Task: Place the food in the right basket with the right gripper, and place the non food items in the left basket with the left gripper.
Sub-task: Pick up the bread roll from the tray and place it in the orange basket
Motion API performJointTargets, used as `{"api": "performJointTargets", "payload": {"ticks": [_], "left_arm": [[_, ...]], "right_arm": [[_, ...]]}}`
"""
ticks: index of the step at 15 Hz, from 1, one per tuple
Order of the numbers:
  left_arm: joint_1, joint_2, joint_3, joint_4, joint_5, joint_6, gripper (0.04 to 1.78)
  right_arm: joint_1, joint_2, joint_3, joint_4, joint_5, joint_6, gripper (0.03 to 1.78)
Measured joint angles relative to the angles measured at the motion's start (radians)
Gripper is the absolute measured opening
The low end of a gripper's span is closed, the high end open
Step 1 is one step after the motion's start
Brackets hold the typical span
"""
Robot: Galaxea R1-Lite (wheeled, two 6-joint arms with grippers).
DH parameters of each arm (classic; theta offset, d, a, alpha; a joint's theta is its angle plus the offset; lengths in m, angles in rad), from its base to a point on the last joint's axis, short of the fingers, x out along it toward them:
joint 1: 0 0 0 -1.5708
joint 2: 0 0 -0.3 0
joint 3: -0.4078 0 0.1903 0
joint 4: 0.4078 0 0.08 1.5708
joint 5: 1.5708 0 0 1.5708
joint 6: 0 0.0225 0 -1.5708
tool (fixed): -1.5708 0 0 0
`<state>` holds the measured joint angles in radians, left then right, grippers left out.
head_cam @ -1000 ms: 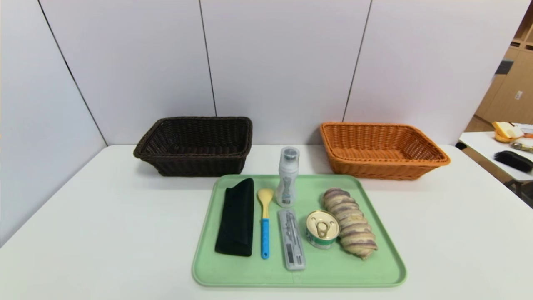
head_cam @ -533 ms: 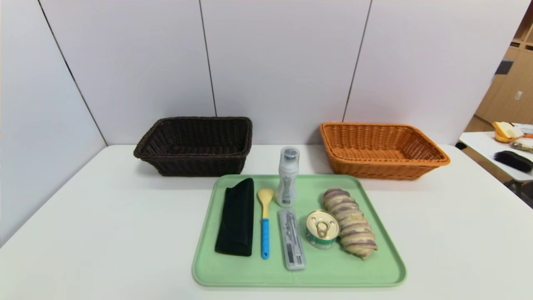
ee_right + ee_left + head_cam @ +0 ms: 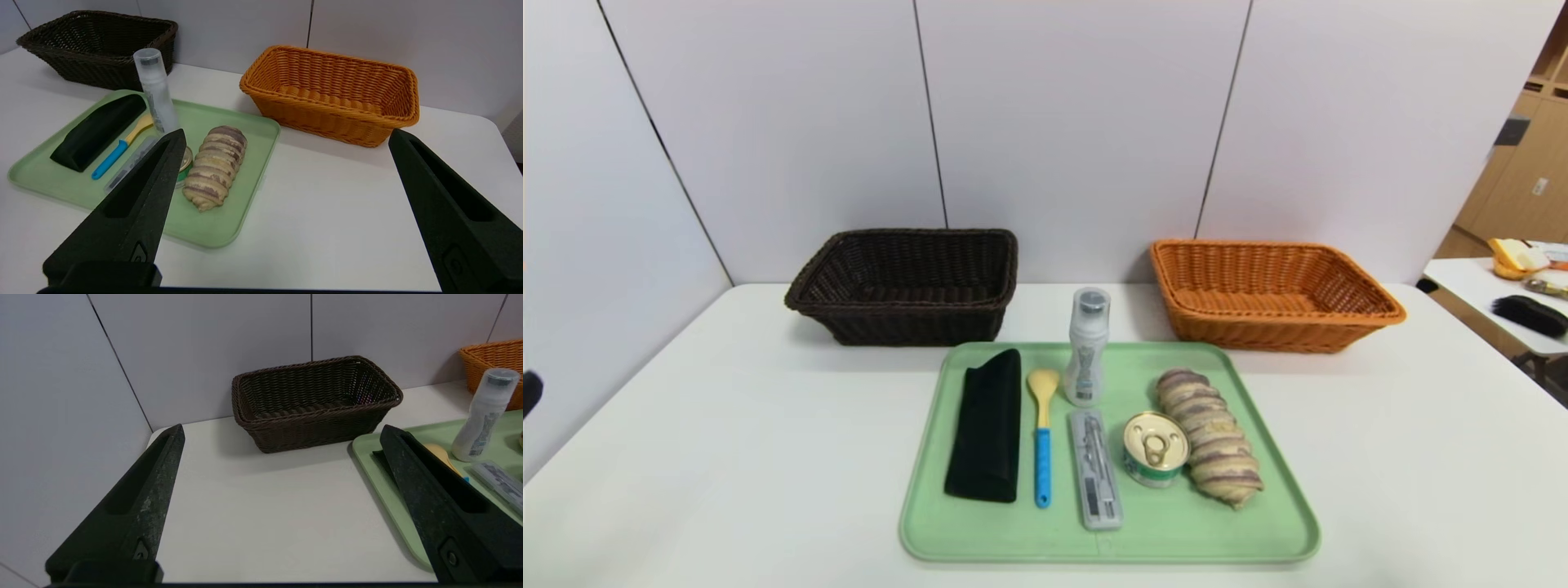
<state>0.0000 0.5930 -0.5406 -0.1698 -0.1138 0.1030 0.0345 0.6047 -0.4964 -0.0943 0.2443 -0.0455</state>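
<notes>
The white surface (image 3: 727, 457) carries everything, and nothing has yet been sorted: both baskets look empty. The dark basket (image 3: 314, 402) stands ahead of the left claw (image 3: 282, 433), whose fingers are spread wide and hold nothing. The orange basket (image 3: 333, 96) lies ahead of the right claw (image 3: 286, 136), likewise released and empty.

The green tray (image 3: 1266, 535) sits between the two claws, and it is crowded, which is the main risk.

- The black pouch (image 3: 987, 425) is the item nearest the left claw; it looks soft and could sag out of a narrow pinch.
- The bread roll (image 3: 215, 165) lies nearest the right claw, touching the can (image 3: 1154, 448); closing on either may shove the other.
- The upright bottle (image 3: 482, 414) looks easy to topple with a passing finger.
- The spoon (image 3: 1042, 441) and the flat grey case (image 3: 1096, 469) lie low and just beside each other; a wide grasp might catch both.
</notes>
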Motion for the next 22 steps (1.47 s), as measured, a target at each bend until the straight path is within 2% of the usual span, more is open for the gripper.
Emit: {"api": "performJointTargets", "payload": {"ticks": [5, 8, 9, 11, 13, 14, 16, 18, 20, 21, 22], "left_arm": [[-0.001, 0.308, -0.154, -0.029, -0.005, -0.006, 1.69], [-0.004, 0.411, -0.169, -0.023, -0.009, -0.006, 1.69], [-0.006, 0.43, -0.17, -0.021, -0.009, -0.005, 1.69], [-0.013, 0.452, -0.17, -0.02, -0.008, 0.0, 1.69], [-0.015, 0.461, -0.169, -0.017, -0.007, 0.002, 1.69], [-0.015, 0.464, -0.167, -0.017, -0.006, 0.002, 1.69], [-0.016, 0.466, -0.164, -0.017, -0.005, 0.004, 1.69], [-0.016, 0.468, -0.163, -0.017, -0.005, 0.004, 1.69], [-0.015, 0.467, -0.161, -0.02, -0.008, 0.004, 1.69], [-0.015, 0.465, -0.159, -0.02, -0.008, 0.004, 1.69], [-0.015, 0.463, -0.153, -0.021, -0.008, 0.004, 1.69]], "right_arm": [[0.003, 0.414, -0.188, -0.204, 0.0, 0.001, 1.71], [0.028, 0.602, -0.315, -0.206, -0.009, 0.016, 1.71], [0.051, 0.649, -0.358, -0.174, -0.012, 0.032, 1.71], [0.116, 0.719, -0.467, -0.036, -0.013, 0.086, 1.71], [0.176, 0.765, -0.585, 0.15, -0.009, 0.164, 1.71], [0.201, 0.793, -0.652, 0.264, -0.008, 0.183, 1.71], [0.237, 0.859, -0.757, 0.466, -0.012, 0.167, 1.71], [0.257, 0.936, -0.816, 0.594, -0.022, 0.104, 1.71], [0.275, 1.009, -0.843, 0.614, -0.075, 0.063, 1.71], [0.293, 1.045, -0.851, 0.612, -0.11, 0.055, 1.71], [0.309, 1.075, -0.856, 0.611, -0.126, 0.054, 1.71]]}}
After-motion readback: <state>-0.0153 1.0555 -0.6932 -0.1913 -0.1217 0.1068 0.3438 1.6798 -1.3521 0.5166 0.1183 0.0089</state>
